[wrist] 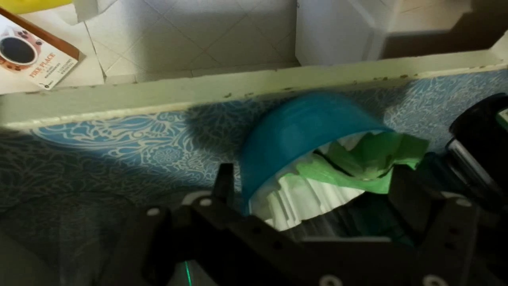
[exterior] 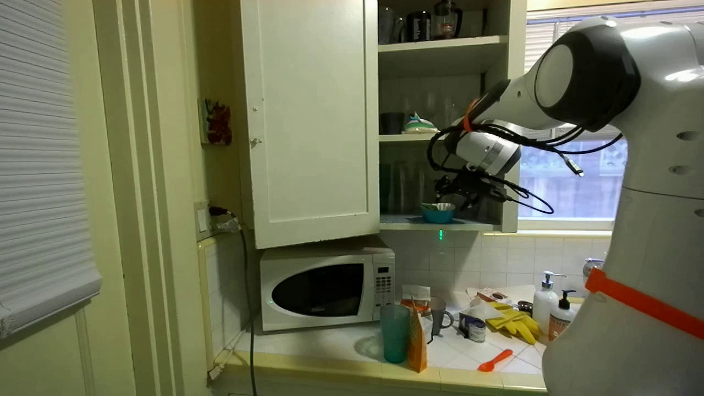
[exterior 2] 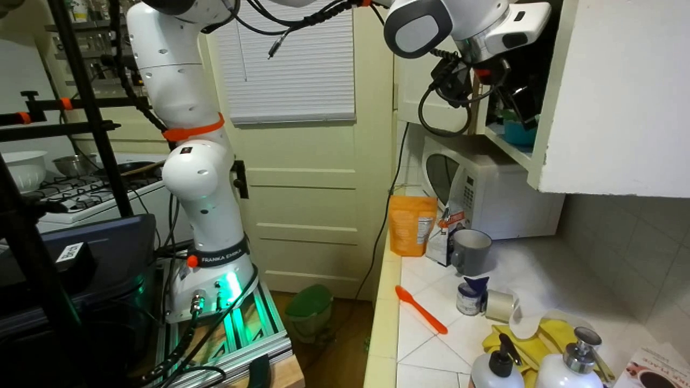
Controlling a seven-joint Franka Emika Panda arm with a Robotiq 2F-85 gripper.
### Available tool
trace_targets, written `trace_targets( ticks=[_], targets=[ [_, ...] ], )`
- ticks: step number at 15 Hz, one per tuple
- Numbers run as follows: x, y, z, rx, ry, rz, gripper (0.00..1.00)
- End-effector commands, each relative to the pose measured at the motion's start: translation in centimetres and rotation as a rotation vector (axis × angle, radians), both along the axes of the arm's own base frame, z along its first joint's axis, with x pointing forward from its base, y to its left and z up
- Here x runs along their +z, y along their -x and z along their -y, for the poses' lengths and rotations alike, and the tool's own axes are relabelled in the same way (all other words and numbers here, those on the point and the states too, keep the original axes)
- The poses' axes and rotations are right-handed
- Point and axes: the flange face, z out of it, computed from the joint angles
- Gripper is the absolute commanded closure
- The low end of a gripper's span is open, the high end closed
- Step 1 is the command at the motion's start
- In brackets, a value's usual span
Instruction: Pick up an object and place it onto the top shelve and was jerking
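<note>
A small teal-blue bowl [exterior: 438, 215], the object, rests on the lowest cabinet shelf [exterior: 399, 225]. In the wrist view the bowl [wrist: 305, 131] holds a crumpled green piece [wrist: 357, 167] and a white pleated one. My gripper [wrist: 315, 184] stands open above it, fingers wide apart on either side. Patterned shelf liner shows between the left finger [wrist: 225, 180] and the bowl wall; whether the right finger touches the green piece I cannot tell. Dark gripper parts partly cover the bowl [exterior 2: 518, 133] in an exterior view. Higher up, the top shelf [exterior: 443, 45] carries dark mugs and a glass jug.
Glasses [exterior: 401, 184] and dark items stand on the lowest shelf around the gripper. The middle shelf [exterior: 404, 138] lies overhead. An opened cabinet door [exterior: 313, 115] hangs left, over the microwave [exterior: 324, 291]. Below, the counter bears a teal cup [exterior: 395, 333], an orange pouch and several other items.
</note>
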Motion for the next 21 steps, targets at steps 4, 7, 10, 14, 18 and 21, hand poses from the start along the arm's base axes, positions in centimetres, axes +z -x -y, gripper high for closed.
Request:
trace_targets(
  ticks=[4, 7, 10, 14, 18, 21],
  targets=[
    [-0.9, 4.7, -3.4, 0.092, 0.176, 0.099, 0.0],
    [-1.3, 6.1, -4.3, 0.117, 0.175, 0.096, 0.0],
    [-2.1, 7.5, -4.8, 0.143, 0.126, 0.047, 0.0],
    [-3.5, 9.3, -5.7, 0.185, 0.024, -0.063, 0.0],
    [-4.7, 10.7, -6.3, 0.176, -0.028, -0.167, 0.0],
    [-4.9, 9.9, -6.1, 0.185, -0.026, -0.176, 0.0]
  ],
)
